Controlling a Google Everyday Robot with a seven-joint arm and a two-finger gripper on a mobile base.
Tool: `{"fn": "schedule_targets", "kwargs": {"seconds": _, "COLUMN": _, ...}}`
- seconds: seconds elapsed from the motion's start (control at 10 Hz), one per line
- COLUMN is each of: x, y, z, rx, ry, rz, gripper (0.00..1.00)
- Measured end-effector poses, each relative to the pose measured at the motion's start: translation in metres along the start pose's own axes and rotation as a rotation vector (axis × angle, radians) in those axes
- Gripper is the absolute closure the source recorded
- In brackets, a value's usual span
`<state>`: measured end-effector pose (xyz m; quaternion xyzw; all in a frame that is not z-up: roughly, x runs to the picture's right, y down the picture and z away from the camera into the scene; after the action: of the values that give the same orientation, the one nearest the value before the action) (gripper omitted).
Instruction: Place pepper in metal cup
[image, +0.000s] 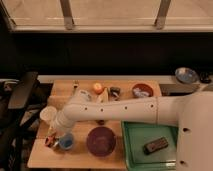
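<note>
My gripper (52, 136) is at the table's front left corner, just left of the light blue cup (66, 142). It is shut, and a small red-orange piece, the pepper (48, 141), shows at its tip. The metal cup is partly visible beneath the pepper, beside the blue cup. My white arm (120, 110) stretches across the table from the right.
A white cup (48, 114) stands just behind the gripper. A purple bowl (101, 140) sits at front centre, and a green tray (145, 132) holding a dark object (156, 145) at front right. An orange fruit (98, 88) and a red bowl (142, 90) stand at the back.
</note>
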<state>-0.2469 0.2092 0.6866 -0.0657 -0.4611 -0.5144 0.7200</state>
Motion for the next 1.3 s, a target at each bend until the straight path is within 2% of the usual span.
{"fn": "schedule_targets", "kwargs": {"seconds": 0.4, "x": -0.003, "y": -0.001, "z": 0.005, "rx": -0.006, "ry": -0.010, "rz": 0.002, "gripper": 1.00}}
{"fn": "schedule_targets", "kwargs": {"seconds": 0.7, "x": -0.016, "y": -0.001, "z": 0.031, "rx": 0.001, "ry": -0.050, "rz": 0.007, "gripper": 1.00}}
{"fn": "schedule_targets", "kwargs": {"seconds": 1.1, "x": -0.028, "y": -0.002, "z": 0.033, "rx": 0.012, "ry": -0.058, "rz": 0.010, "gripper": 1.00}}
{"fn": "schedule_targets", "kwargs": {"seconds": 1.2, "x": -0.030, "y": -0.001, "z": 0.033, "rx": 0.014, "ry": -0.058, "rz": 0.014, "gripper": 0.98}}
{"fn": "schedule_targets", "kwargs": {"seconds": 1.3, "x": -0.032, "y": 0.001, "z": 0.034, "rx": 0.017, "ry": -0.061, "rz": 0.021, "gripper": 0.90}}
